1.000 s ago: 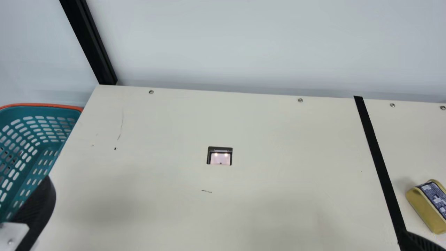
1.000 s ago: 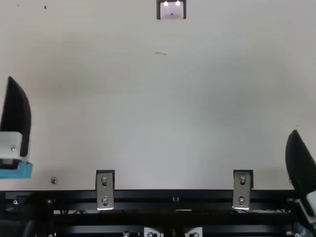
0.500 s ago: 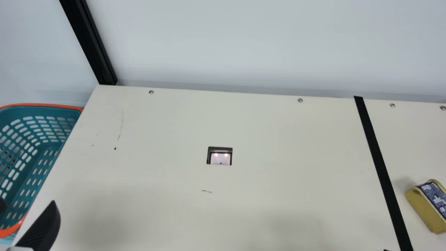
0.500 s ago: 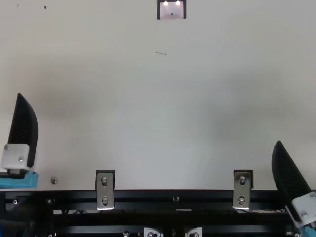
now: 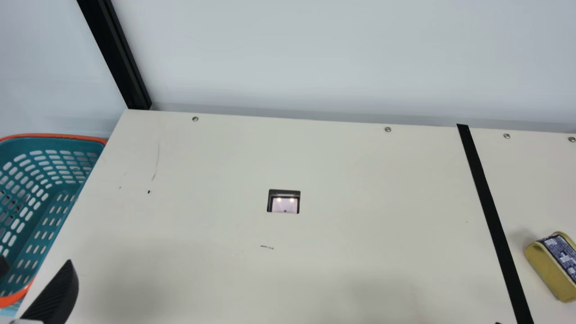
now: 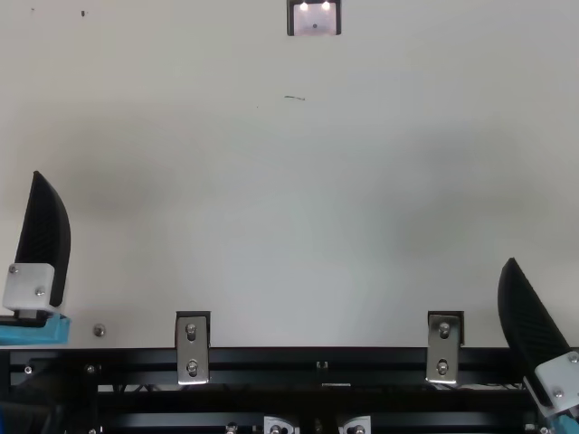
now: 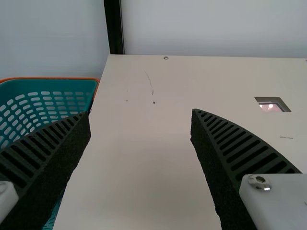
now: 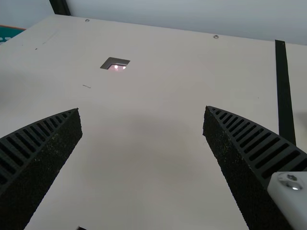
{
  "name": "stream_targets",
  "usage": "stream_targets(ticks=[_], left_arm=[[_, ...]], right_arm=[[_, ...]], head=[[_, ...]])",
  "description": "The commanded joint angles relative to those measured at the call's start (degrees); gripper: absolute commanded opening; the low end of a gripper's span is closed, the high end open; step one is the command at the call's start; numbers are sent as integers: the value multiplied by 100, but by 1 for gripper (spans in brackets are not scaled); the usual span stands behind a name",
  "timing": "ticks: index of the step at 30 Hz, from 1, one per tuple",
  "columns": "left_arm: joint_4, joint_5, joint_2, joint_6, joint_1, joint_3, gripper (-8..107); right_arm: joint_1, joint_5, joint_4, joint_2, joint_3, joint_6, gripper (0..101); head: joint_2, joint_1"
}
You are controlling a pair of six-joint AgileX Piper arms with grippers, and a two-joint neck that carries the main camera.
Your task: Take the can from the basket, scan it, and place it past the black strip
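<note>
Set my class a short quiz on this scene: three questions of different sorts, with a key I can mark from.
1. True or false: in the main view, the can lies on the far side of the black strip from the basket.

2. Multiple choice: what is set into the table between the basket and the strip?
a) a round drain
b) a lit, dark-framed window
c) a red button

3. Fill in the missing word: the left gripper and the right gripper both stand ____, with nothing between their fingers.

Key: 1 true; 2 b; 3 open
</note>
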Motion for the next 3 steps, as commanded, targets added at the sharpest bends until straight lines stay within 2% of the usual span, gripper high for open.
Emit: stream_targets(ticks=[1,3], left_arm=[[0,0,0,0,0,0,90],[0,0,0,0,0,0,90]], right_arm=[[0,0,0,0,0,0,101],[0,0,0,0,0,0,101]], head=[[87,-222],[87,-222]])
